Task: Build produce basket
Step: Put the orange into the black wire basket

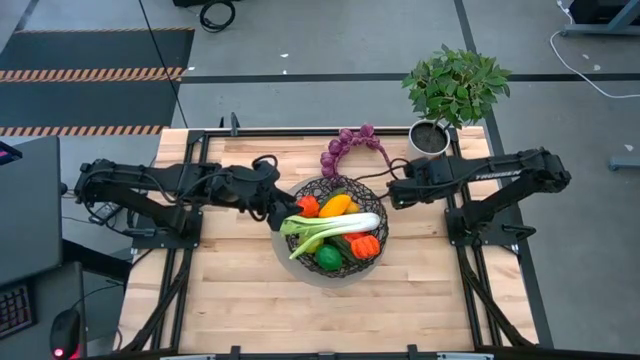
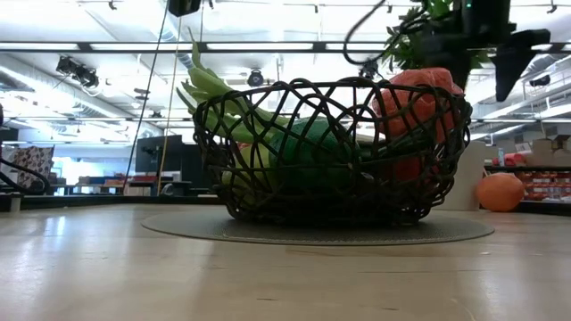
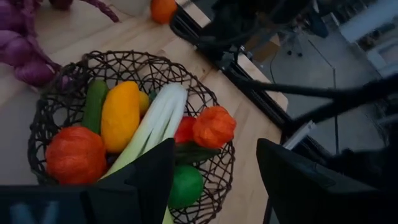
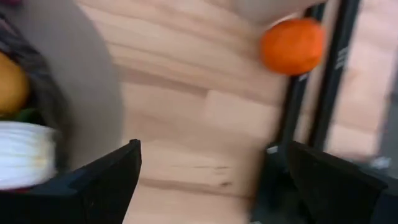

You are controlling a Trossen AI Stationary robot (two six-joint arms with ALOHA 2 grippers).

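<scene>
Dark woven wire of the basket (image 2: 332, 152) was seen closest, already filled with a leek (image 1: 335, 228), peppers and other produce, while the string of red onions was left outside on the table. Both grippers were empty: the left gripper (image 1: 283, 214) part open at the basket's rim, the right gripper (image 1: 396, 193) spread wide nearer the onions, whose curved length ran just beyond its fingertips. An orange (image 4: 292, 45) was shown only by the wrist and low views.
</scene>
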